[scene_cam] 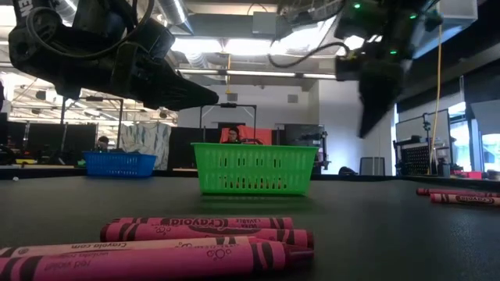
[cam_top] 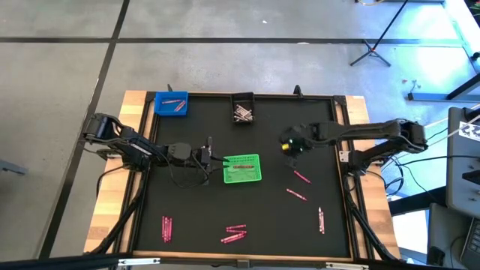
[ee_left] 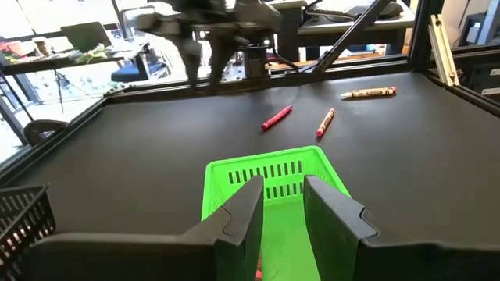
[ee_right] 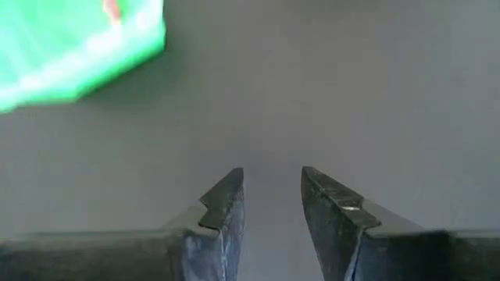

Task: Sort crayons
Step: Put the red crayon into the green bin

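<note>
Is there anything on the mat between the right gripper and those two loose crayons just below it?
Nothing visible. The right gripper hangs open above bare black mat, and the two crayons lie in the open nearer the front edge. The green bin sits off to the side, out of that path.

Green bin [ee_right: 78, 47] blurred and cut off at the right wrist view's edge (contents unreadable). Black bin [ee_left: 19, 218] cropped in the left wrist view. Nearest crayons [scene_cam: 156, 257] cropped in low view.
</note>
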Available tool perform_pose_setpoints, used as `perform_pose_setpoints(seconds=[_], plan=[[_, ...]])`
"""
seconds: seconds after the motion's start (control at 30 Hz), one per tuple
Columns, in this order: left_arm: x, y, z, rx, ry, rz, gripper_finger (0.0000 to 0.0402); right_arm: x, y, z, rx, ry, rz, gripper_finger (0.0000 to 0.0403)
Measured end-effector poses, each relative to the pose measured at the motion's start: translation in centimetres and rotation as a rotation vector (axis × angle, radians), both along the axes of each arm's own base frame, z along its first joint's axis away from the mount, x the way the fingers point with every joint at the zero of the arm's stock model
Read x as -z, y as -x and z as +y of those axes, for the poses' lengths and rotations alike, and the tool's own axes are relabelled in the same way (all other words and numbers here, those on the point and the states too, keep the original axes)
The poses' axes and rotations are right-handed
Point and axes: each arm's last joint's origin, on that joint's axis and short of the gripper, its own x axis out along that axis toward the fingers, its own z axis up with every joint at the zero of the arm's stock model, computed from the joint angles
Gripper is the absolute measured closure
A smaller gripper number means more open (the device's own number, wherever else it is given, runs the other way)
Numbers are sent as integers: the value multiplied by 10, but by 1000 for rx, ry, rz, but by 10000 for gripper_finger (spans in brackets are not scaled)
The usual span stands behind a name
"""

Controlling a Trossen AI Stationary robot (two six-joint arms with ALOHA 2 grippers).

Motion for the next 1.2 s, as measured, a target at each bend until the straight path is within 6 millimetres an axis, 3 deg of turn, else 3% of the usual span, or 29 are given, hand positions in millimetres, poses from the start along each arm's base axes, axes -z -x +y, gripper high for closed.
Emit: perform_pose_setpoints(seconds=[0.27, 0.5, 1.03, 1.2], plan=[[0, 0, 0, 0, 1, 0, 316, 26, 16, 46, -9, -104, 137, 278], [0, 0, 0, 0, 1, 0, 316, 43, 30, 69, 32, -133, 193, 278], [0, 0, 0, 0, 3, 0, 316, 83, 52, 69, 101, -133, 208, 281], [0, 0, 0, -2, 17, -1, 316, 86, 55, 68, 107, -110, 211, 316]])
